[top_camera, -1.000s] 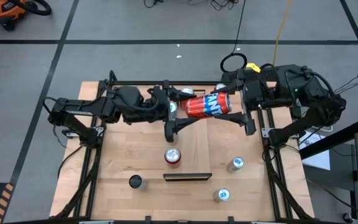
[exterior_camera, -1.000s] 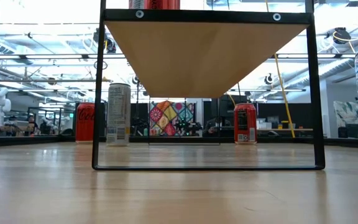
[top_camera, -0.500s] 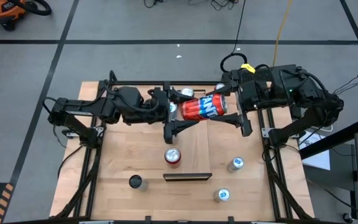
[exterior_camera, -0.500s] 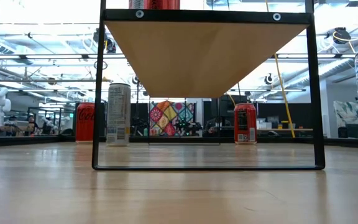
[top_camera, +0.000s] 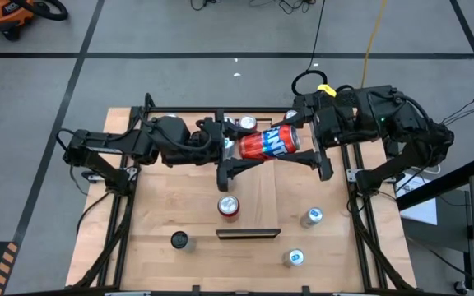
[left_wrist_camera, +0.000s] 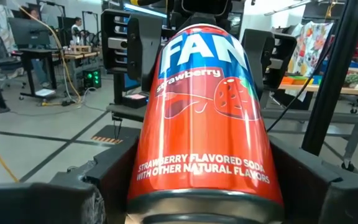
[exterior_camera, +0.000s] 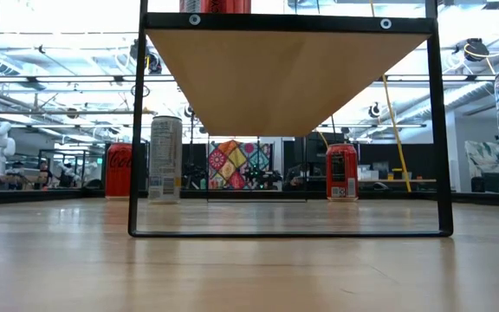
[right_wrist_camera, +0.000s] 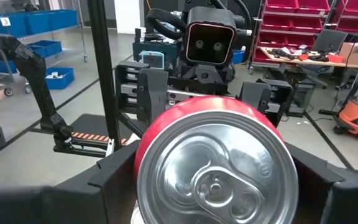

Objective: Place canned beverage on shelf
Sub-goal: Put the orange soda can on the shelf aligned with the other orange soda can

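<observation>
While held sideways, strawberry soda can between both grippers' fingers

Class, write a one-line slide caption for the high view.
Both arms meet at the table's far edge, a red strawberry soda can lying sideways between left gripper and right gripper.

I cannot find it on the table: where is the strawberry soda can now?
In the high view the strawberry soda can lies sideways in the air near the table's far edge, between the left hand and the right hand.
</observation>
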